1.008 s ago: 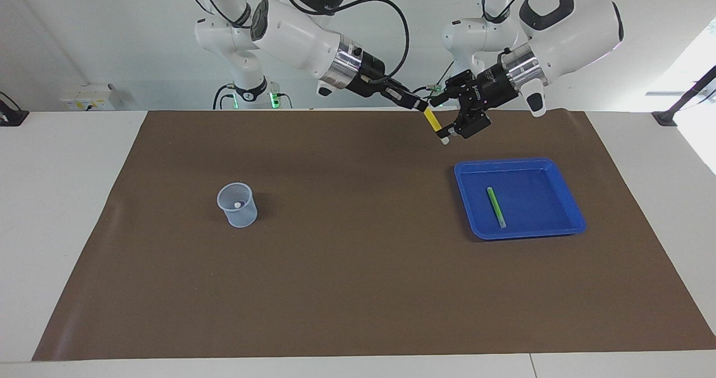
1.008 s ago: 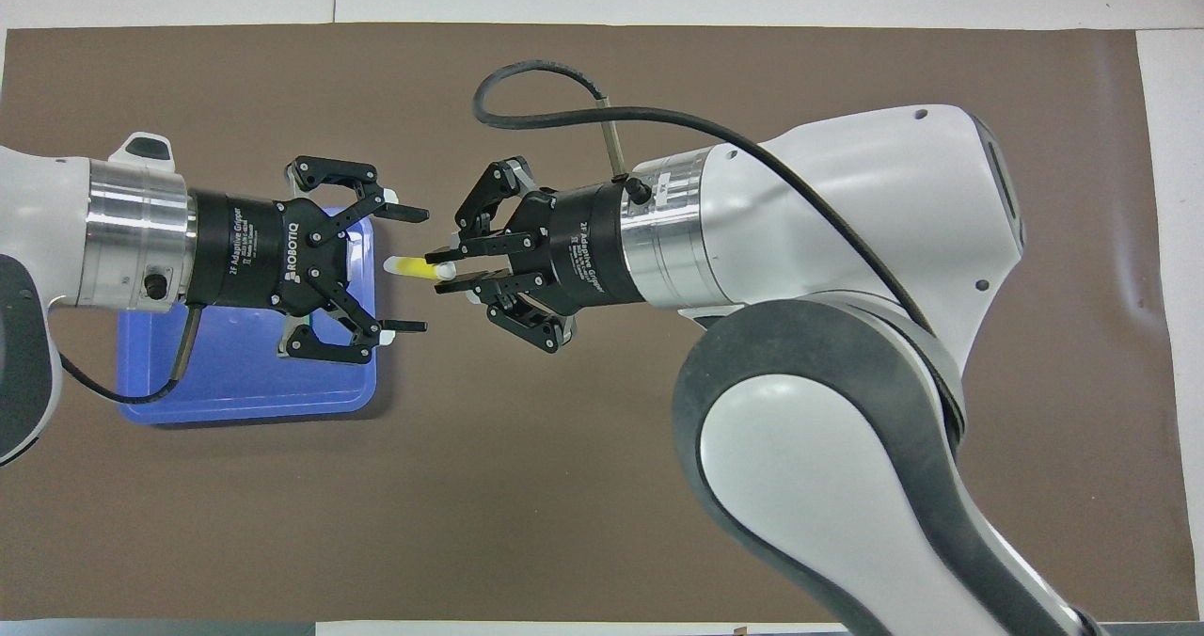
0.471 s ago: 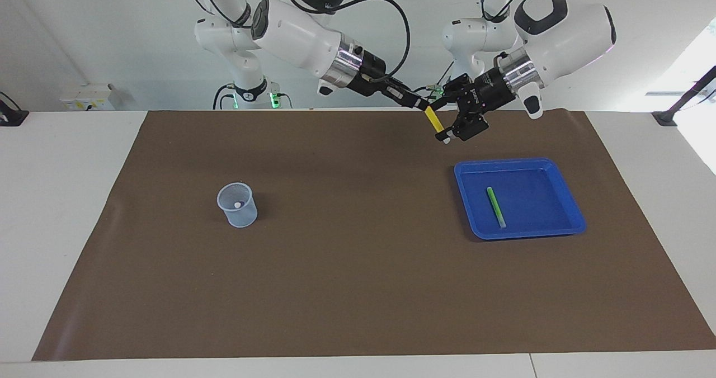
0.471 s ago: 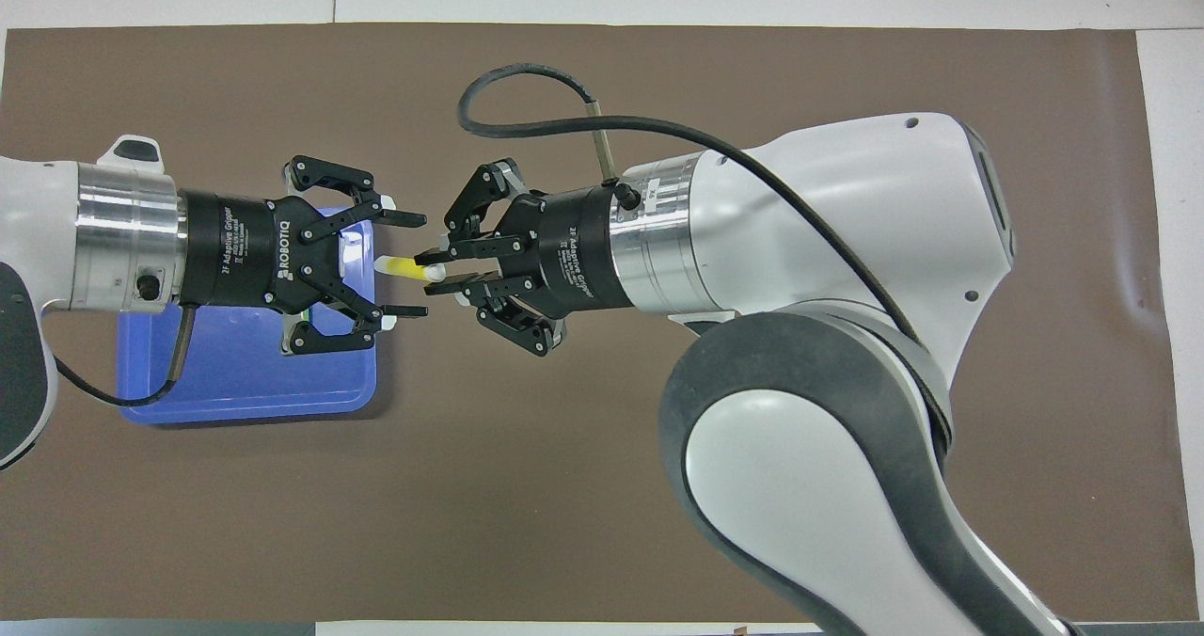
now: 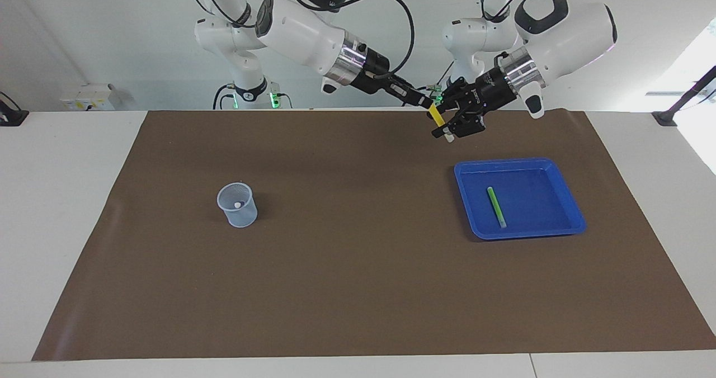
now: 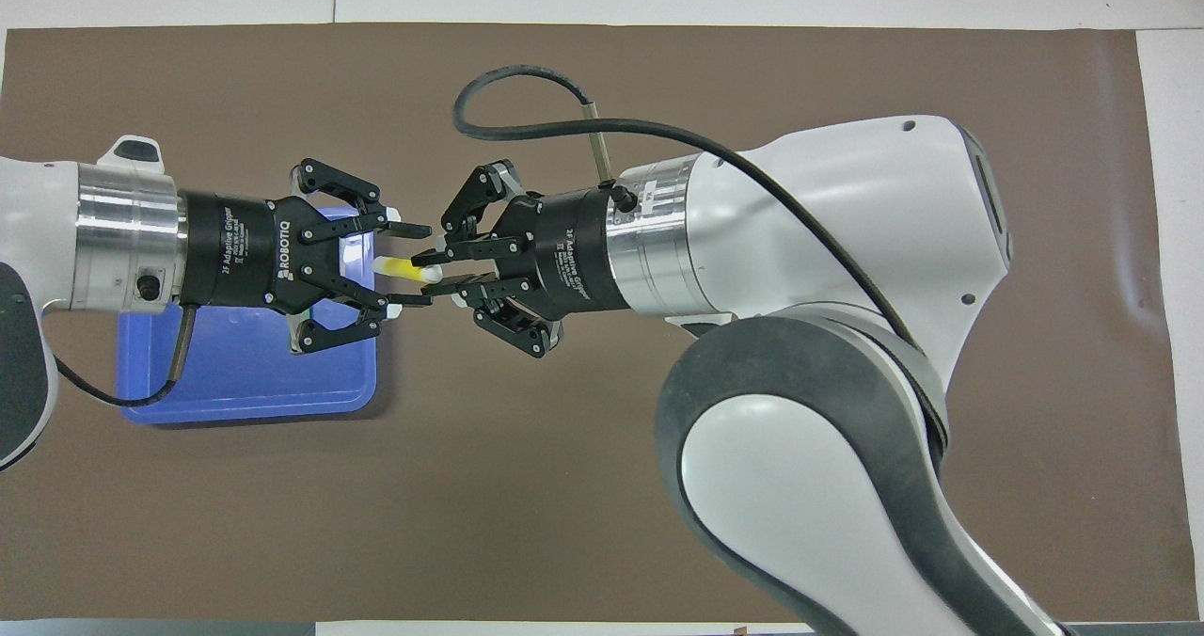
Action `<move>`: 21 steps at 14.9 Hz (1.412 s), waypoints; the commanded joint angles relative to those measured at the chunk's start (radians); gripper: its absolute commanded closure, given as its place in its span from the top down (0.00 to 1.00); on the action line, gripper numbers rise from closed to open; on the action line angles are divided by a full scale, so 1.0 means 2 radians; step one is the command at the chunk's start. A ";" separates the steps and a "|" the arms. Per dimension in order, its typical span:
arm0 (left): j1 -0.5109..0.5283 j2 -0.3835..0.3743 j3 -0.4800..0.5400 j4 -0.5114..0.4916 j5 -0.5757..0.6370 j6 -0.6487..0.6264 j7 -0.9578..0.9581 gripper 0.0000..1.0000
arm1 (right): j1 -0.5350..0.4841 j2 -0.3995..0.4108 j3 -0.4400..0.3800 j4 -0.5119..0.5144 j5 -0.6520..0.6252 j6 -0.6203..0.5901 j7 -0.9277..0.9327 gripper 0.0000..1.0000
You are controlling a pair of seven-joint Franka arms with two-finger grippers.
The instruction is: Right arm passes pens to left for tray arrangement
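White arms [image 6: 847,231] — silver wrists, black grippers, looping black cable [image 6: 527,123].

Table [image 5: 72,199]: white top, showing bare at both ends and along the edge farthest from the robots.
Mat [image 5: 358,288]: brown sheet laid flat over most of the table, a little rippled along its edges.
Tray [image 5: 565,185]: bright blue, shallow, sitting on the mat toward the left arm's end.
Cup [image 5: 237,204]: small, translucent pale blue, upright on the mat toward the right arm's end, well apart from the tray.
Wall side: a black clamp [image 5: 665,118] sits at the table's corner at the left arm's end.
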 commanded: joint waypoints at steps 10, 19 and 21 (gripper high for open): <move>0.006 -0.023 0.007 -0.017 -0.011 -0.025 0.026 0.56 | 0.001 0.005 0.006 0.003 0.002 0.010 0.006 0.00; 0.006 -0.025 0.008 -0.017 -0.011 -0.039 0.051 0.00 | 0.001 0.005 0.006 0.004 0.002 0.010 0.005 0.00; 0.006 -0.026 0.009 -0.017 -0.011 -0.042 0.064 0.00 | 0.001 0.005 0.006 0.003 0.002 0.010 0.005 0.00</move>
